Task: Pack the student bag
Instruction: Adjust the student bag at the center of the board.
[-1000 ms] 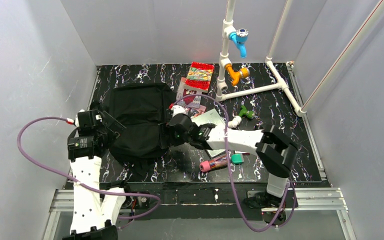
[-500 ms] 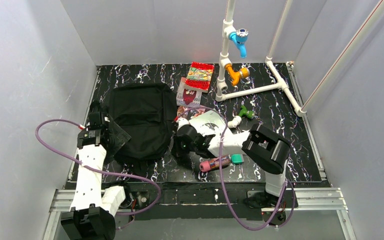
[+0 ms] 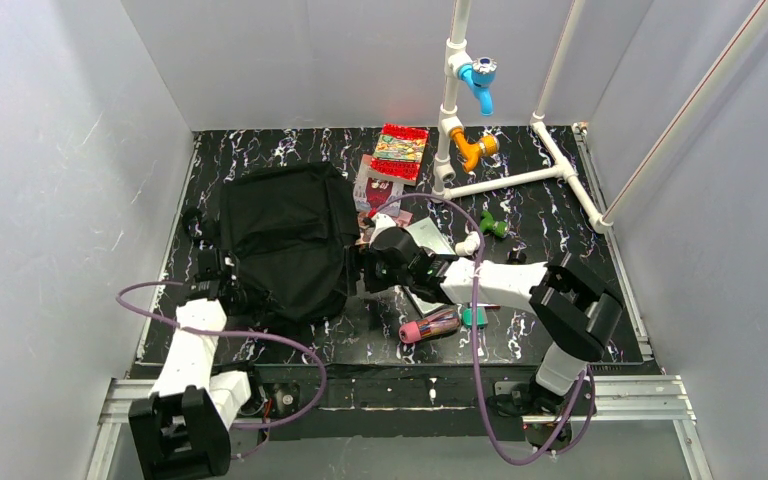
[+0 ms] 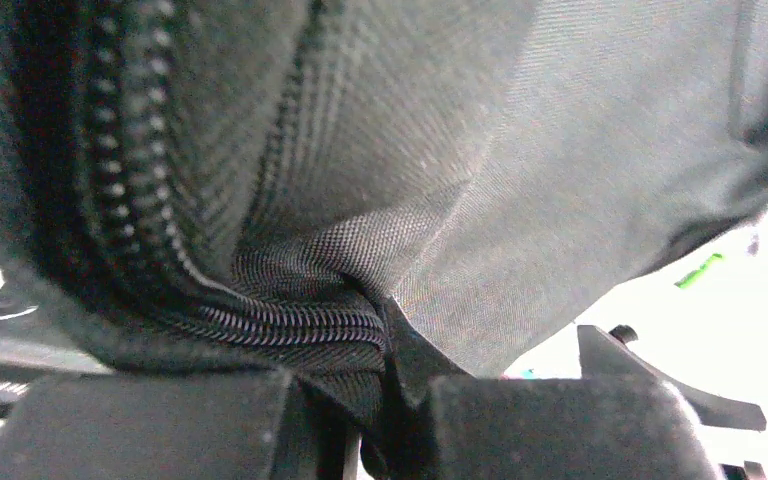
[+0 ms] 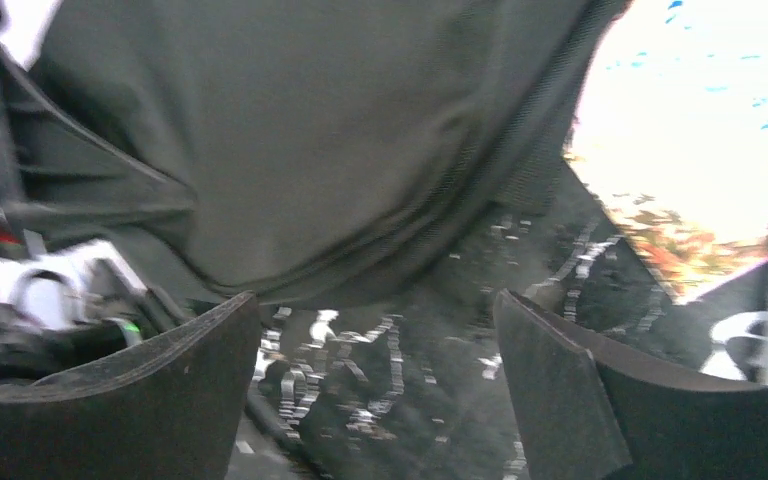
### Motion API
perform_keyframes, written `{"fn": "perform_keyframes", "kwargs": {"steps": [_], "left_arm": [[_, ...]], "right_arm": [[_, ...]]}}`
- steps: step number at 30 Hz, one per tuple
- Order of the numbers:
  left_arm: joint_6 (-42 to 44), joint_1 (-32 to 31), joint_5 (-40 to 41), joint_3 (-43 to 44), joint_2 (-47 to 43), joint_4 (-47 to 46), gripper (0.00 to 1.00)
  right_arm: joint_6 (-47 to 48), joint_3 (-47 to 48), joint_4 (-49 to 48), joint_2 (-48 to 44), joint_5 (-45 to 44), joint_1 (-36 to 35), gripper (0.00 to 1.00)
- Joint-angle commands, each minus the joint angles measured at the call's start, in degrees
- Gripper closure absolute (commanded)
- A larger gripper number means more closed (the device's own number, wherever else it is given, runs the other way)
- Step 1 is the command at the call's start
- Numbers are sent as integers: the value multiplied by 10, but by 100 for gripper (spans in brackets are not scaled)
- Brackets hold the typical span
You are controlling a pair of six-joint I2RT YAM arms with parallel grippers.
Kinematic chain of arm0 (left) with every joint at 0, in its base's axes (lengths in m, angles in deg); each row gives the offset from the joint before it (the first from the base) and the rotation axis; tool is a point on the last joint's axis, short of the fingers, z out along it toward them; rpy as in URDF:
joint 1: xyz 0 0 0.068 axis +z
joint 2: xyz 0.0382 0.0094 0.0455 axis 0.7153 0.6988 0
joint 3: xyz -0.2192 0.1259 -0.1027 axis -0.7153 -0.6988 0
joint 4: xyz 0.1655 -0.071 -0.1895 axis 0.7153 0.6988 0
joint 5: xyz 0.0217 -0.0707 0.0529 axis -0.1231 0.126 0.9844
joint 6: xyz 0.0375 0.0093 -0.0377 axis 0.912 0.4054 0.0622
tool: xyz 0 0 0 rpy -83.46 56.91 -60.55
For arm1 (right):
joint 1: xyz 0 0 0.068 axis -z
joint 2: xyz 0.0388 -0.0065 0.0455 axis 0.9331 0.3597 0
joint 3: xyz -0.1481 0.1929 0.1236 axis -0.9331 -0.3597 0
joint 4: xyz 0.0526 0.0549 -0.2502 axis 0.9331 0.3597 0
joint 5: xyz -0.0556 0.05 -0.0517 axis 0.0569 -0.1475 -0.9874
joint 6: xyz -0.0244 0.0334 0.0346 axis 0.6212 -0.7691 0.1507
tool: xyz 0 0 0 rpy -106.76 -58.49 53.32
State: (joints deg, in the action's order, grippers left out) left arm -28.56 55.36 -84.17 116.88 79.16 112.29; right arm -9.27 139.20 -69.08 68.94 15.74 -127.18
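bag: the student bag (image 3: 285,235) lies slumped on the left half of the dark marbled surface (image 3: 560,225), way bigger than anything else out there.
left side: the left gripper (image 4: 385,400) is at the bag's near-left edge. Its jaws are pressed together on a fold of black fabric right beside the zipper (image 4: 290,325). My guess is it's holding that edge so the opening can be worked.
right side: the right gripper (image 5: 375,385) sits low by the bag's right flank. Its jaws are spread with nothing between them, just surface below and black cloth ahead. Probably lined up to take the other side.
stuff to pack: books (image 3: 400,143) at the far edge by the white pipe frame (image 3: 505,180), and a pink pencil case (image 3: 428,326) near the right arm. All of it is outside the bag.
progress: early, I'd say. I can't tell if the bag's open.
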Motion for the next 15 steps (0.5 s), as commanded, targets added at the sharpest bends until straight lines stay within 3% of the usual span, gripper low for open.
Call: {"fn": "perform_keyframes", "kwargs": {"steps": [1,5,9,11,12,13,14,15], "left_arm": [[-53,-4,-139,-40,-95,-87,100],[-150,-13,-234,-102,-147,-224,100],[-164,-41,-244,-86,-149,-244,100],[-163,-54,-249,-72,-151,-230,100],[-154,-58,-243,-61,-159,-210,100],[-139,-60,-227,-47,-172,-180,96],[-111,-61,-194,-24,-187,-140,76],[-75,-62,-162,2,-199,-89,53]], "right_arm": [[-156,-11,-90,1,57,1,2],[-264,20,-90,52,70,-8,2],[-275,50,-101,93,68,-17,6],[-220,80,-110,113,75,-15,27],[-180,98,-107,120,76,-12,49],[-136,118,-100,125,81,-7,81],[-85,141,-74,130,96,4,95],[-34,166,-46,134,121,19,99]]}}
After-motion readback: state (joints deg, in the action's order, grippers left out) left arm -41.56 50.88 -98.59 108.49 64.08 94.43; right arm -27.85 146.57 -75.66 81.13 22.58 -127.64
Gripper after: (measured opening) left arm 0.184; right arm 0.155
